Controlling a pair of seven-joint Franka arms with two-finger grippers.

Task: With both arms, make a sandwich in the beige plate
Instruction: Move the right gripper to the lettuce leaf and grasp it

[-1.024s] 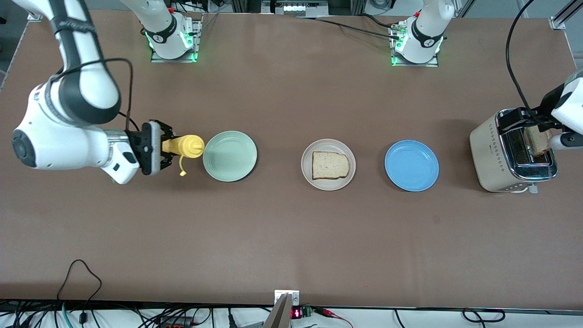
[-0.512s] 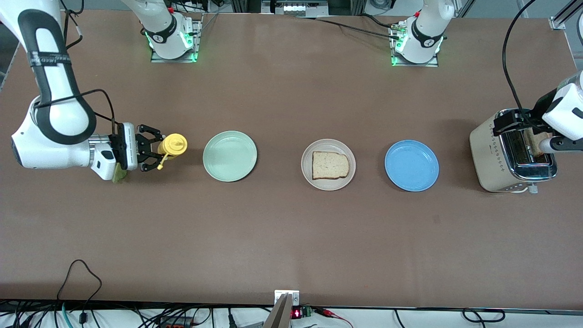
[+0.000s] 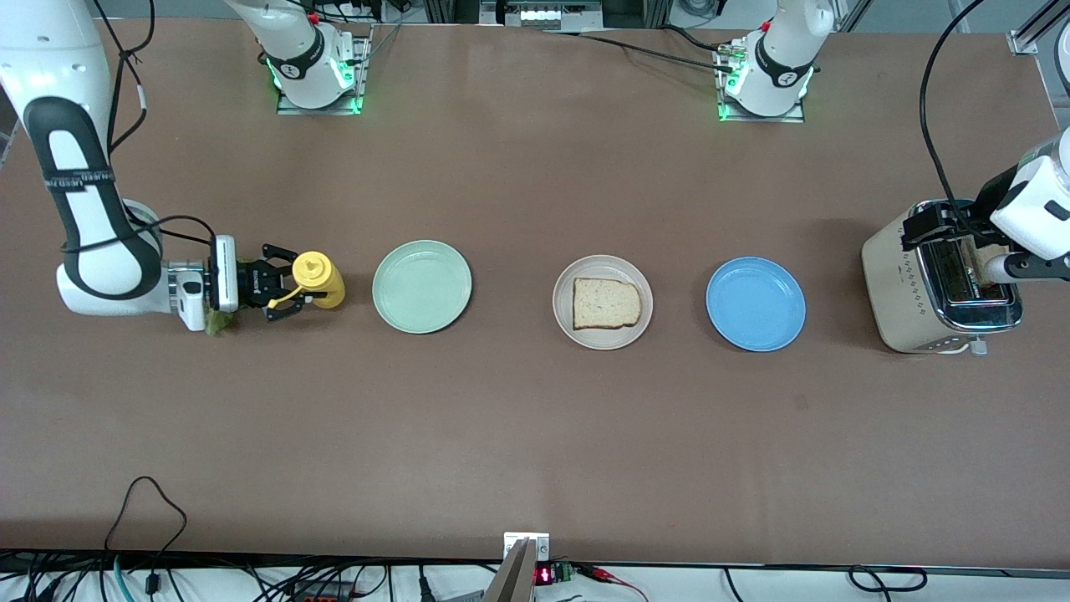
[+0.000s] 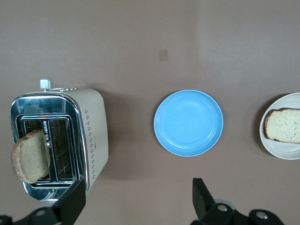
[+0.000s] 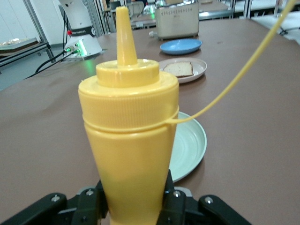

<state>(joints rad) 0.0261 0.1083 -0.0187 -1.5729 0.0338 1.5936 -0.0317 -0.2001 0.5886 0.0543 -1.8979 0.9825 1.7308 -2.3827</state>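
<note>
Your right gripper (image 3: 288,290) was clamped on the upright yellow squeeze bottle (image 3: 318,279) near the mint-green plate (image 3: 422,287), at the right arm's end of the table. Your left gripper (image 4: 138,199) hung over the toaster (image 3: 940,288) with its fingers spread wide, holding nothing. One bread slice (image 3: 606,303) lay in the beige plate (image 3: 602,334); another (image 4: 30,156) stood in the toaster.

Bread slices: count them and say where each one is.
2. One bread slice lies on the beige plate; another slice stands in the toaster. More may be hidden inside it.
</note>
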